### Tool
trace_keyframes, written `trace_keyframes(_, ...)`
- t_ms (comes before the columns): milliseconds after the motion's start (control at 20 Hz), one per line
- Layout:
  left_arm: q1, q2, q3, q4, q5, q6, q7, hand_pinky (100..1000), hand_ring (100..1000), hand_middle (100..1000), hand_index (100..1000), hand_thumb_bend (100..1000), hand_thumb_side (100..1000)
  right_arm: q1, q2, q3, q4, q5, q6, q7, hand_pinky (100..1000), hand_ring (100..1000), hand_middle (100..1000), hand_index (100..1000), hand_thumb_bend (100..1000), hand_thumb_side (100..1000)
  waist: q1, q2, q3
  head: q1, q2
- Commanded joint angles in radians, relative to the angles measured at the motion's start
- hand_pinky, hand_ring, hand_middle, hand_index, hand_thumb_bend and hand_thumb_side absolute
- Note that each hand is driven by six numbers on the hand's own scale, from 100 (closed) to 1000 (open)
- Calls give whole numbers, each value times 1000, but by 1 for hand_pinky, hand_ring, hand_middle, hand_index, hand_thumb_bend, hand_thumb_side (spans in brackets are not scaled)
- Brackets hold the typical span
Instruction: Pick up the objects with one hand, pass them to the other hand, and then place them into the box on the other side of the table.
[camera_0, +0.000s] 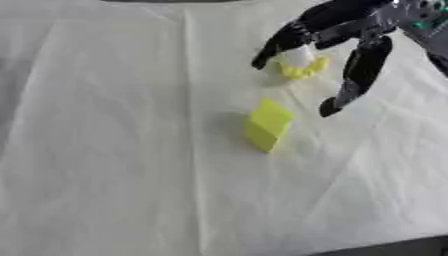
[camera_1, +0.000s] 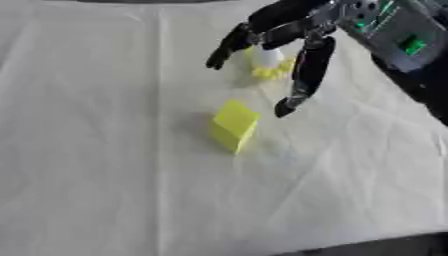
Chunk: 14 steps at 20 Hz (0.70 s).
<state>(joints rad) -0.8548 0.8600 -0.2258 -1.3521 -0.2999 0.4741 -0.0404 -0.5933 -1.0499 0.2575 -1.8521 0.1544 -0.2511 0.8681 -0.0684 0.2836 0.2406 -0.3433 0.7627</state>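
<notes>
A yellow block (camera_0: 269, 125) stands tilted on the white cloth, near the middle of the table. Behind it and to the right lies a small white and yellow object (camera_0: 303, 64). My right hand (camera_0: 350, 22) reaches in from the upper right and hangs over that small object. Its fingers are spread and nearly straight, one long finger pointing down toward the cloth to the right of the block. The fingers (camera_1: 229, 47) on the left side stretch past the object. I cannot tell whether the hand touches it. No left hand and no box show.
A creased white cloth (camera_0: 114, 150) covers the whole table. The table's dark front edge (camera_0: 402, 247) shows at the lower right. My right forearm with its green-lit panel (camera_1: 398, 32) fills the upper right corner.
</notes>
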Motion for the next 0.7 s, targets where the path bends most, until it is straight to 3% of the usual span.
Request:
trace_keyframes(50,-19,21,12,-14,-2,6,4,819,807,773,830,246,500,-8,-12,-16,29,-11,-8,8,985,931,851,952,577,119,-5,0,1,-8,-4)
trace_keyframes(300,-28,12,11,-9,0,8,8,818,806,771,828,234,503,-12,6,-14,58,-22,-12,13,983,930,848,958,566,126,-7,5,8,-11,-6)
trace_keyframes(700,-24,8,11,-4,0,10,12,818,806,769,826,228,500,-37,44,19,79,35,-30,38,994,939,865,968,588,129,-2,-6,7,-70,-32)
